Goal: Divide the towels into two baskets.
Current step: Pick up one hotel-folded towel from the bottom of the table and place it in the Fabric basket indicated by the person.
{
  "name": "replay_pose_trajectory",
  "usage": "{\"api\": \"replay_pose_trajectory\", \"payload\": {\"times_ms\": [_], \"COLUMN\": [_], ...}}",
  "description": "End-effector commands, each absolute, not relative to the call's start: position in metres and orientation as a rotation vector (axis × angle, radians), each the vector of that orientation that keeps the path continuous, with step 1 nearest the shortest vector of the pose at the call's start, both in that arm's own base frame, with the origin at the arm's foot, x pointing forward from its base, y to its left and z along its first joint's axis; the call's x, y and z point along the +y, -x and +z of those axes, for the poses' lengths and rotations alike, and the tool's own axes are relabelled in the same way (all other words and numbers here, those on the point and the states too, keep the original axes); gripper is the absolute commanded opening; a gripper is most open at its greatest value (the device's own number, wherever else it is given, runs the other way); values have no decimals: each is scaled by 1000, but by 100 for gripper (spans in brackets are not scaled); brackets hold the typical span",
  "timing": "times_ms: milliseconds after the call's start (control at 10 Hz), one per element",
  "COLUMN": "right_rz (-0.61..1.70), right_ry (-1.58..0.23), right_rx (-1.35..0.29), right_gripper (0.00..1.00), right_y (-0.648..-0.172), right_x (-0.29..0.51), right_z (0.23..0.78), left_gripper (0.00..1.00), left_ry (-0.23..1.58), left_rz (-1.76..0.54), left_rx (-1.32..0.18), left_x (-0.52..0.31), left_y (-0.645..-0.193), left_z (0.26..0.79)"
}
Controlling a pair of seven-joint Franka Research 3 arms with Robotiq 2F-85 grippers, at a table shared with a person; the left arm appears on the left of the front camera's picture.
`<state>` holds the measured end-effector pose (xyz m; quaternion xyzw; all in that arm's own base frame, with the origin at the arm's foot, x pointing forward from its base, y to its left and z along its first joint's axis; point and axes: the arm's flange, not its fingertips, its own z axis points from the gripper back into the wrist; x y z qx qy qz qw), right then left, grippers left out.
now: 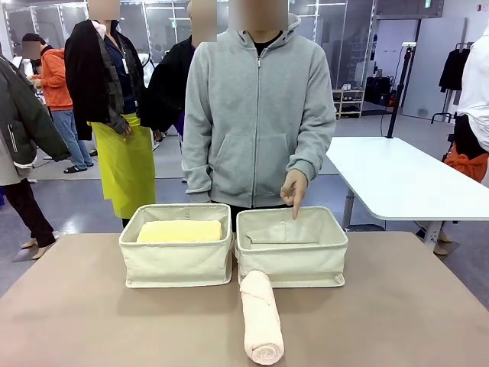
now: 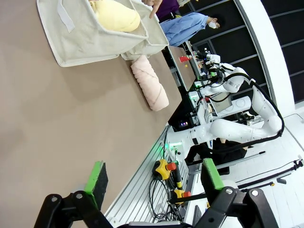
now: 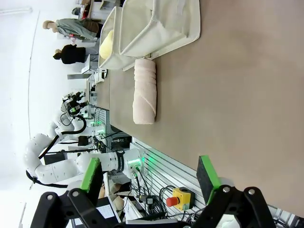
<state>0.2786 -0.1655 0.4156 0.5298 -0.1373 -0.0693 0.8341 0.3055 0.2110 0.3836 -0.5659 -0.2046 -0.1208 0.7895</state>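
Two cream canvas baskets stand side by side at the far side of the brown table. The left basket (image 1: 176, 258) (image 2: 80, 33) holds a yellow rolled towel (image 1: 179, 231) (image 2: 116, 15) (image 3: 106, 43). In the right basket (image 1: 291, 256) (image 3: 159, 23) I see no towel; a person's hand (image 1: 293, 191) points a finger down into it. A pale pink rolled towel (image 1: 260, 317) (image 2: 149, 82) (image 3: 144, 91) lies on the table in front of the baskets, one end touching the right basket. My left gripper (image 2: 152, 178) and right gripper (image 3: 149, 173) are both open, over the table's near edge. The grey and white towels are out of view.
The person in a grey hoodie (image 1: 258, 115) stands close behind the baskets. Bare brown tabletop (image 1: 92, 321) spreads on both sides of the pink towel. A white table (image 1: 397, 180) stands at the back right, with other people behind on the left.
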Motion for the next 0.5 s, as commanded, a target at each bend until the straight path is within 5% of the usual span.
{"api": "replay_pose_trajectory", "payload": {"times_ms": [0, 400], "right_rz": [-141, -240], "right_ry": [-1049, -758], "right_rx": [-233, -111], "right_gripper": [100, 100], "right_y": [-289, -316], "right_x": [-132, 8], "right_z": [410, 408], "left_gripper": [100, 100], "left_ry": [1231, 1231], "left_rz": [-252, -252], "left_rx": [-443, -443], "left_x": [212, 212], "left_y": [-303, -303], "left_z": [387, 387]}}
